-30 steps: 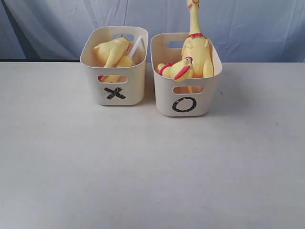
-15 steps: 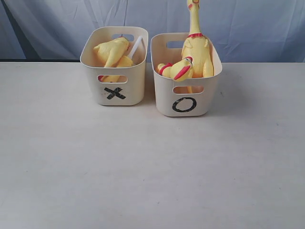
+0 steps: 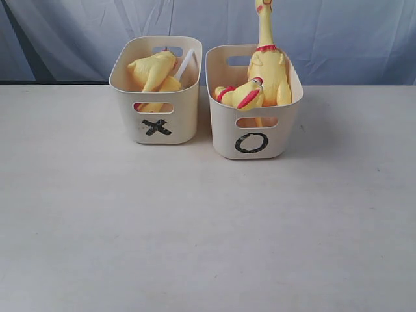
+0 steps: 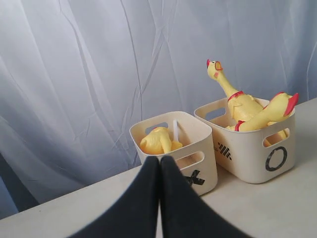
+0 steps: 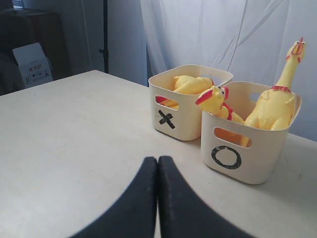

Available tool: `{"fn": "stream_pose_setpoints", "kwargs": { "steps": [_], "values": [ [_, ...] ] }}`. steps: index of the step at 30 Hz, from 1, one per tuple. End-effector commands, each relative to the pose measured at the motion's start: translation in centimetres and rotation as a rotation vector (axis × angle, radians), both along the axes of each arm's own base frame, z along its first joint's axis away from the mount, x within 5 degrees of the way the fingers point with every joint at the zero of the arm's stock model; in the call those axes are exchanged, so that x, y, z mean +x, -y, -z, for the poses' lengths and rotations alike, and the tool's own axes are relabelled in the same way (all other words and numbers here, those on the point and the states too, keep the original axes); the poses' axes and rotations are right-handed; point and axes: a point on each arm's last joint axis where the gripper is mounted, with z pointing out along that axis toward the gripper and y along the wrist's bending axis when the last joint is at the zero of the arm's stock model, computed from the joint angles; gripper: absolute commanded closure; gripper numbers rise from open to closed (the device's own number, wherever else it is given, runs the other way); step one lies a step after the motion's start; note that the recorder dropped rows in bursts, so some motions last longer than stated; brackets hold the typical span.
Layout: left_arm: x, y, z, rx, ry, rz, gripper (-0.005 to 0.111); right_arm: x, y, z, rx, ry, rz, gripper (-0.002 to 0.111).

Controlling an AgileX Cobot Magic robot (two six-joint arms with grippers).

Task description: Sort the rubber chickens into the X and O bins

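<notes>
The X bin (image 3: 156, 127) stands at the back left and holds a yellow rubber chicken. Beside it, the O bin (image 3: 252, 143) holds a whole rubber chicken (image 3: 268, 65) with its neck upright and a second chicken (image 3: 244, 96) draped over the front rim. No gripper shows in the exterior view. In the left wrist view my left gripper (image 4: 159, 159) is shut and empty, away from the X bin (image 4: 198, 171). In the right wrist view my right gripper (image 5: 157, 159) is shut and empty, short of the O bin (image 5: 247, 148).
The two bins stand close together on a white table (image 3: 195, 227). A pale blue curtain (image 3: 338, 32) hangs behind them. In the right wrist view a cardboard box (image 5: 32, 62) sits beyond the table's far edge.
</notes>
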Motion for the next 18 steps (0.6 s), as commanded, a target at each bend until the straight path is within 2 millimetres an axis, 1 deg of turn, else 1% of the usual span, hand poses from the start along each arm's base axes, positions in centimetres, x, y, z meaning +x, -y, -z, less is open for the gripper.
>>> {"fn": "stream_pose_setpoints", "kwargs": {
  "steps": [1,10,18],
  "values": [
    [0.07,-0.03,0.40,0.028,-0.016,-0.006,0.106,-0.06,-0.01,0.06,0.000,0.003,-0.002,0.108],
    [0.06,-0.02,0.52,0.032,-0.027,-0.005,0.106,0.00,-0.02,0.05,0.002,0.003,0.014,0.108],
    [0.06,-0.02,0.52,0.032,-0.027,-0.005,0.106,0.75,0.07,0.05,0.002,0.003,0.213,0.108]
  ]
}}
